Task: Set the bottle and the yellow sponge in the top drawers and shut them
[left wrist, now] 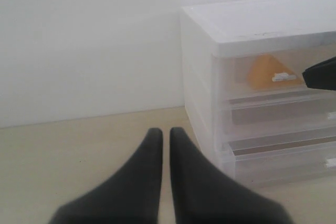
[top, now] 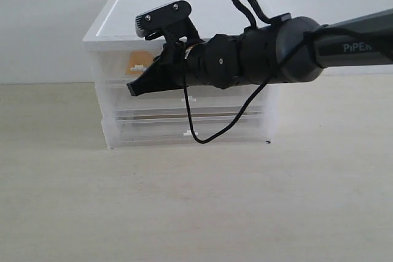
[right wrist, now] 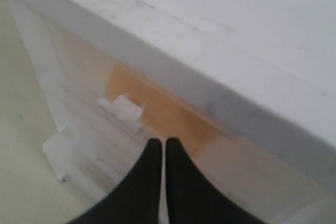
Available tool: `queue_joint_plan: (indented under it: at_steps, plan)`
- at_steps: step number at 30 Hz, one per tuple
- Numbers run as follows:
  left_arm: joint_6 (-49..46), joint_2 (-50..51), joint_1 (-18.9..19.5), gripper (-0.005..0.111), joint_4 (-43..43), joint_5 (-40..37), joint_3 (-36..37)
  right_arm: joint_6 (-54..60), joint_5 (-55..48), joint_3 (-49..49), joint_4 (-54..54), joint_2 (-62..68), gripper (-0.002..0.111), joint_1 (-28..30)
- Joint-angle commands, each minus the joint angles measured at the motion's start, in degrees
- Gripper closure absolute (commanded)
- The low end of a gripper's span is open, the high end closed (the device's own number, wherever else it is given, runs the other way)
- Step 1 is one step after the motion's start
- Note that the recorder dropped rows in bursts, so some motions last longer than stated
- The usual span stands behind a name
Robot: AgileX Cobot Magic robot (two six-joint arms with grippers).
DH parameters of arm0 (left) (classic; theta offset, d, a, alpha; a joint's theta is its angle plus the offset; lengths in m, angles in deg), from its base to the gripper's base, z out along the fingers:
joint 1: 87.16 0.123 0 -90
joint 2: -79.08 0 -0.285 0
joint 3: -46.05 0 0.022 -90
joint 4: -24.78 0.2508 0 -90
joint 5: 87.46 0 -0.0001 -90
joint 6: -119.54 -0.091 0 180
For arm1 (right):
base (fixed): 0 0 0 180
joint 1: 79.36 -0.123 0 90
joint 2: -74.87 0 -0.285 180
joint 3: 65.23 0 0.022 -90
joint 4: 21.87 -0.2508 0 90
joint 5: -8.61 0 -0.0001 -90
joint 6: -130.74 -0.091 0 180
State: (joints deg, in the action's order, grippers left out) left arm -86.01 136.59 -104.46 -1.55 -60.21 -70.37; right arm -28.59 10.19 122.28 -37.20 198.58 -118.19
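The right arm (top: 359, 53) reads "PiPER", the last letter seemingly clipped.

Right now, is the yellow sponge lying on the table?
No, the yellow sponge shows through the clear front of a top drawer.

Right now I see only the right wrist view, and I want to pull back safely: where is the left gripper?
Observer: The left gripper is shut and empty, over the table beside the cabinet, apart from it.
Operator: Is the bottle visible anywhere?
Observer: No; the right arm hides the top right drawer in the exterior view.
Operator: Is the top left drawer shut?
Observer: In the left wrist view its front looks flush with the middle drawer, the yellow sponge inside.
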Motion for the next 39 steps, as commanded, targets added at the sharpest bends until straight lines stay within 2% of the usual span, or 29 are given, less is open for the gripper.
queue_joint_plan:
  at_steps: [1,5,12,15,19,22,31,39]
  plan:
    - [0.53,-0.17,0.13,0.103,0.95,0.17,0.21,1.91,5.31,-5.05,0.72,-5.34,0.108,-2.80]
    - [1.16,-0.38,0.13,0.103,1.53,0.17,0.21,1.91,14.59,-14.39,0.83,-11.96,0.108,-4.53]
    - [2.39,-2.49,0.13,0.103,3.07,-0.42,0.60,2.45,14.03,-26.69,1.49,-28.90,0.108,-4.53]
    - [8.27,-4.20,0.13,0.103,9.24,0.18,1.81,2.45,12.71,-30.72,2.41,-37.14,0.108,-4.53]
    - [22.41,-8.55,0.13,0.103,23.20,2.05,4.65,2.33,12.14,-36.54,2.41,-48.04,0.108,-4.53]
    - [30.56,-13.06,0.13,0.103,29.13,3.56,6.91,2.15,11.33,-40.50,2.41,-56.00,0.108,-4.53]
    - [40.98,-28.74,0.13,0.103,30.42,0.50,9.08,1.70,5.67,-49.31,1.76,-80.74,0.108,-4.53]
    - [42.84,-42.88,0.13,0.103,30.42,-9.33,9.16,-1.79,5.52,-58.13,0.62,-104.00,0.108,-4.53]
